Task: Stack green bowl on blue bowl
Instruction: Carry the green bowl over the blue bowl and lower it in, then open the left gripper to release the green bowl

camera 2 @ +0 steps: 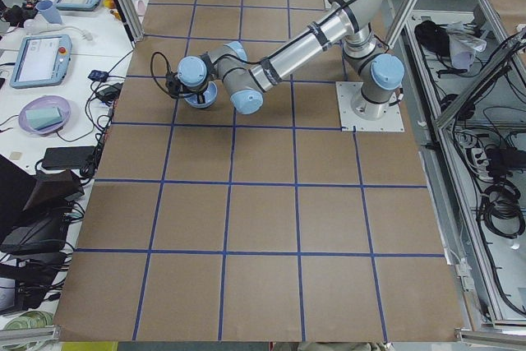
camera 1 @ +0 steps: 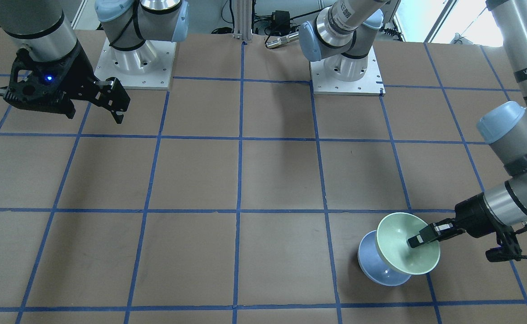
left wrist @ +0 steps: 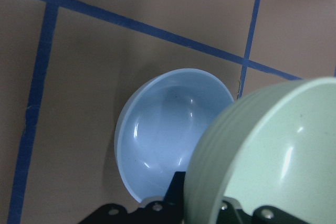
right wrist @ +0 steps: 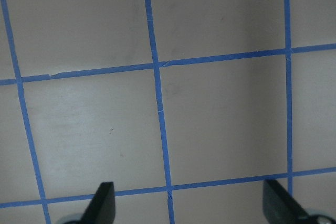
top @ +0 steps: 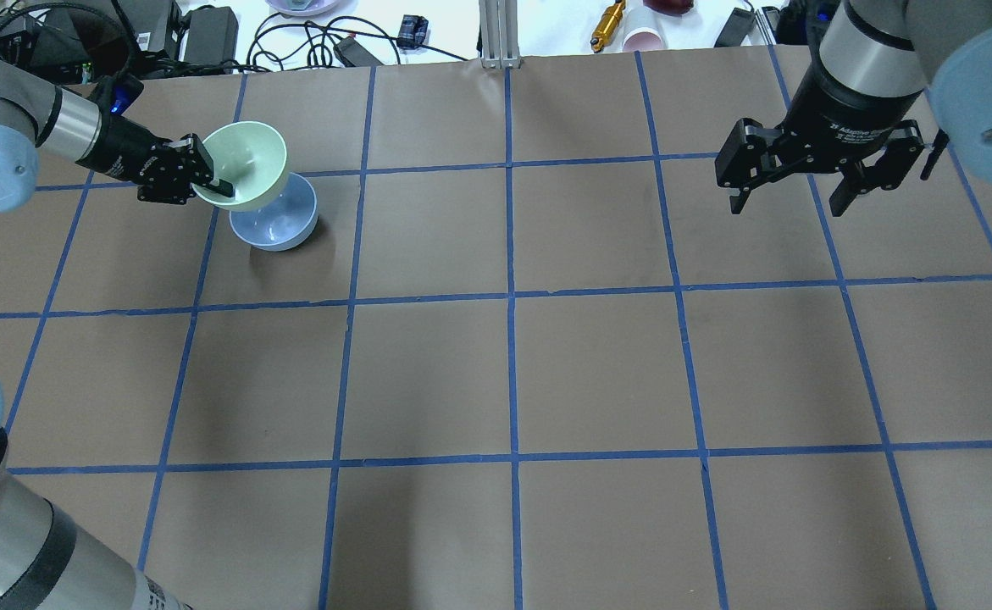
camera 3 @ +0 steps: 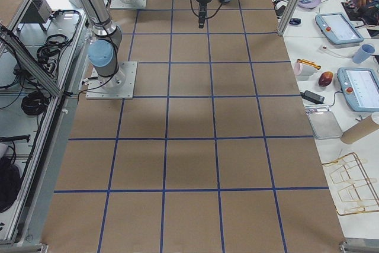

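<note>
My left gripper (top: pixel 212 182) is shut on the rim of the green bowl (top: pixel 250 163) and holds it tilted just above the blue bowl (top: pixel 279 222), which sits upright on the table. The front view shows the same: the gripper (camera 1: pixel 421 238) with one finger inside the green bowl (camera 1: pixel 403 238), over the blue bowl (camera 1: pixel 373 261). In the left wrist view the green bowl (left wrist: pixel 273 156) overlaps the blue bowl (left wrist: pixel 168 129) at the right. My right gripper (top: pixel 792 191) is open and empty, high over the far side of the table, also in the front view (camera 1: pixel 110 101).
The table is brown paper with a blue tape grid (top: pixel 511 296). Cables, a gold tool (top: pixel 607 24) and a pink cup (top: pixel 644 38) lie beyond the far edge. The arm bases (camera 1: pixel 346 72) stand at the robot's side.
</note>
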### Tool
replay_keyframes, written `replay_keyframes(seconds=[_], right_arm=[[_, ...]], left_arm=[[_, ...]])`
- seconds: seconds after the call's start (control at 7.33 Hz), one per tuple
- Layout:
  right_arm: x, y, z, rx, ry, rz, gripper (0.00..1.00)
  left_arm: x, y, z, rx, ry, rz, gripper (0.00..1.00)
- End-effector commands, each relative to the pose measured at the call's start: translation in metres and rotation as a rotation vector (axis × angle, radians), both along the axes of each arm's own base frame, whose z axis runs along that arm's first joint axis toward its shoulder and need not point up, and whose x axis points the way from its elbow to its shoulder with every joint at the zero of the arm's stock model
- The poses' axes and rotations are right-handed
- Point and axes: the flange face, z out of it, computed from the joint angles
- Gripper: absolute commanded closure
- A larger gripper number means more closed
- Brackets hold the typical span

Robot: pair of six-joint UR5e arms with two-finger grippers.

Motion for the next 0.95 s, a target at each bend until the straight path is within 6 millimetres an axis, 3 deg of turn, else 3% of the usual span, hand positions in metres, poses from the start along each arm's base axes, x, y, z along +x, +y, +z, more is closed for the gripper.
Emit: replay_keyframes(seconds=[0.0,0.14,0.27,0.41,0.82], right_arm=[[0.0001,0.0000,0.0000,0.000,-0.001,0.000,0.00],[0.0000,0.0000,0.0000,0.000,0.000,0.000,0.00],[0.0000,0.0000,0.0000,0.000,0.000,0.000,0.00],[0.0000,0.0000,0.0000,0.000,0.000,0.000,0.00],[0.0000,0.0000,0.0000,0.000,0.000,0.000,0.00]], left_arm=[[0.0004,0.0001,-0.0013,0.004,-0.006,-0.002,1.00],[0.0003,0.0006,-0.0020,0.007,-0.007,-0.001,0.84],[0.0008,0.0002,-0.0014,0.009,-0.010,0.005,0.50],[0.0005,-0.0013,-0.0011,0.001,-0.015,0.008,0.39],[0.0006,-0.0016,0.0016,0.012,-0.013,0.038,0.34]])
